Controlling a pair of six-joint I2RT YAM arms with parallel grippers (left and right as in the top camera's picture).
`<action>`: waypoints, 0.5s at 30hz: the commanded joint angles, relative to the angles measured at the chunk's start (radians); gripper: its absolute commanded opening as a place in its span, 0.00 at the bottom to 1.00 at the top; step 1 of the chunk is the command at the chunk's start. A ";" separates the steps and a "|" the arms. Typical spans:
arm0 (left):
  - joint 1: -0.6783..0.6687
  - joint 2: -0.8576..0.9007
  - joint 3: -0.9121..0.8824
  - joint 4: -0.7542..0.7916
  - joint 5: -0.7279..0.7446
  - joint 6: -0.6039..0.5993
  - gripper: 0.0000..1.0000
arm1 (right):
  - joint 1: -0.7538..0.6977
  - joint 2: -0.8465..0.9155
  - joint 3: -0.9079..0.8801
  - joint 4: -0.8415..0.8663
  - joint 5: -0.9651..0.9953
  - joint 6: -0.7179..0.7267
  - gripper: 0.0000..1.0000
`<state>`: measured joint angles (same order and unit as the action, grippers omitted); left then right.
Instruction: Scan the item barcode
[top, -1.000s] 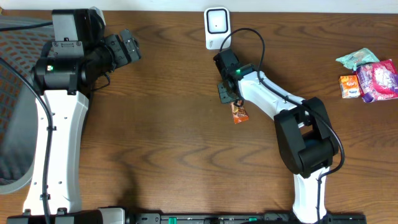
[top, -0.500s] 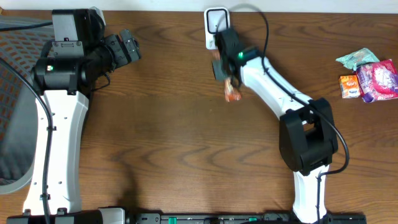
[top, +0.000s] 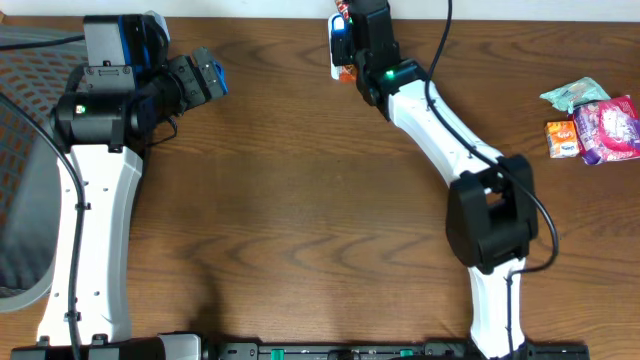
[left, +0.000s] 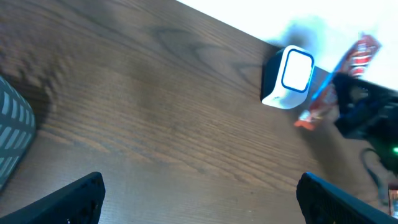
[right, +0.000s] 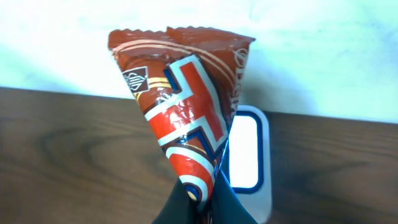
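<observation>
A red, white and blue snack packet (right: 186, 106) is pinched around its middle by my right gripper (right: 208, 205), which is shut on it. The packet hangs just in front of the white barcode scanner (right: 245, 155), whose window glows with a blue rim. Overhead, my right gripper (top: 352, 40) covers most of the scanner (top: 336, 48) at the table's far edge, and the packet's orange end (top: 345, 72) shows below it. The left wrist view shows the scanner (left: 287, 78) and the packet (left: 339, 87) beside it. My left gripper (left: 199, 190) is open, empty, far to the left (top: 205, 78).
Several snack packets (top: 590, 125) lie at the far right of the wooden table (top: 300, 220). A grey mesh surface (top: 20, 150) borders the table on the left, next to the left arm's base.
My right arm has carried the packet up from the table's middle to the scanner at the far edge. The left arm has stayed where it was.
</observation>
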<state>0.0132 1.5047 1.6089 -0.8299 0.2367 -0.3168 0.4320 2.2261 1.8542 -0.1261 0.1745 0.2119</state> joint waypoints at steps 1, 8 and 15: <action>0.003 0.005 -0.003 0.000 -0.003 0.009 0.98 | -0.003 0.071 -0.002 -0.003 0.010 0.056 0.01; 0.003 0.005 -0.003 0.000 -0.003 0.009 0.98 | -0.014 0.046 -0.001 -0.024 0.040 0.109 0.01; 0.003 0.005 -0.003 0.000 -0.003 0.009 0.98 | -0.095 -0.138 -0.001 -0.120 0.169 0.109 0.01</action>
<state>0.0132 1.5047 1.6089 -0.8299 0.2363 -0.3164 0.4000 2.2356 1.8427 -0.2161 0.2321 0.3038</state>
